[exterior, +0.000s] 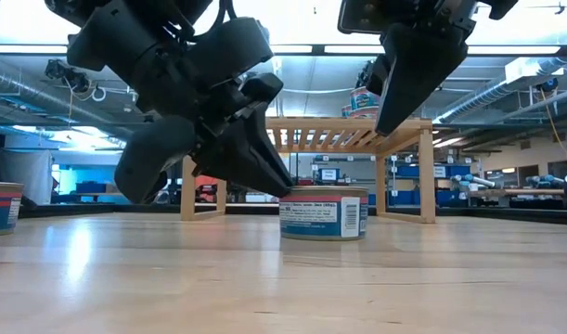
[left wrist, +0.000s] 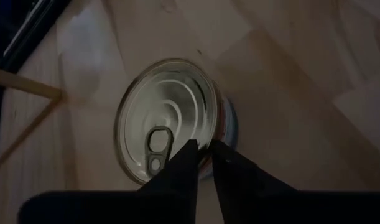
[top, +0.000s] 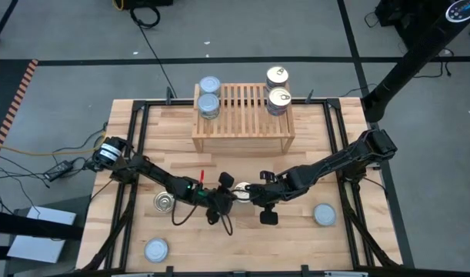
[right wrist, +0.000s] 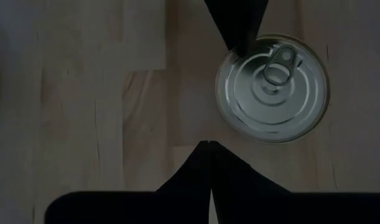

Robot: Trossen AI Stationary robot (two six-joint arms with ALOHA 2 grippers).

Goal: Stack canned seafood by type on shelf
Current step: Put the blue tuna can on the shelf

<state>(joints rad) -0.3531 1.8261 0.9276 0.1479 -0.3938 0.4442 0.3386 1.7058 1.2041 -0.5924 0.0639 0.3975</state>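
Observation:
A short round tin (top: 241, 192) with a silver pull-tab lid stands on its base at the middle of the table. My left gripper (left wrist: 205, 148) comes at it from the table's left and is closing on its rim. My right gripper (right wrist: 205, 144) is shut and hangs above the wood just right of the tin, touching nothing. The wooden shelf (top: 242, 135) stands at the far side. On its slatted top, two silvery-lidded tins (top: 208, 96) sit at the left end and two golden-lidded tins (top: 278, 87) at the right end. My left gripper is closing on the tin's rim (left wrist: 208, 134) on the side toward the table's left. One finger (left wrist: 185, 163) lies over the lid and the other (left wrist: 234, 167) against the outside wall. The fingers slant down from the left. The tin (exterior: 323, 213) stands upright with its base on the table.
Loose tins lie on the table: a pull-tab one (top: 165, 202) at the left, a plain-lidded one (top: 156, 250) at the near left and another plain one (top: 325, 215) at the right. Bare wood lies between the middle tin and the shelf.

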